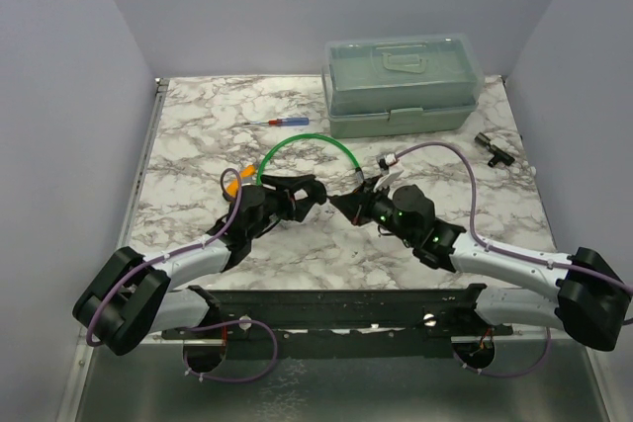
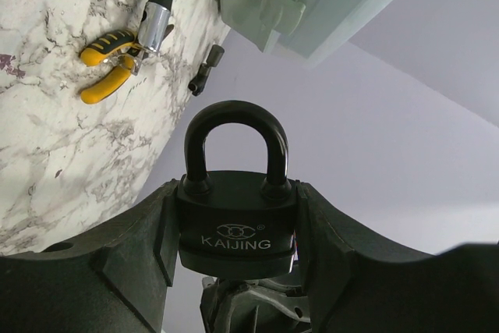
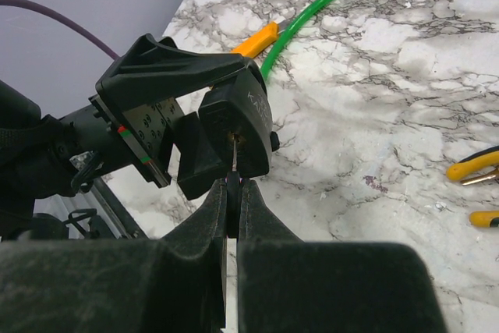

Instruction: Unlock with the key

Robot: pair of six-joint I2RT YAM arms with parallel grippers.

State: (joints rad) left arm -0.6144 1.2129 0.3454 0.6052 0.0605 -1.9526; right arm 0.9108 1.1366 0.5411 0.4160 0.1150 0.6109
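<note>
Padlock point(image 2: 236, 228) is clamped by its body between the left gripper's point(image 1: 300, 195) fingers, with the shackle sticking out past them. Right gripper point(image 1: 348, 206) is pinched tight on the key point(image 3: 234, 160) — its silver blade meets the keyhole in the padlock's underside. Both are held above the table point(image 1: 198, 145), near the green cable point(image 1: 307, 140).
</note>
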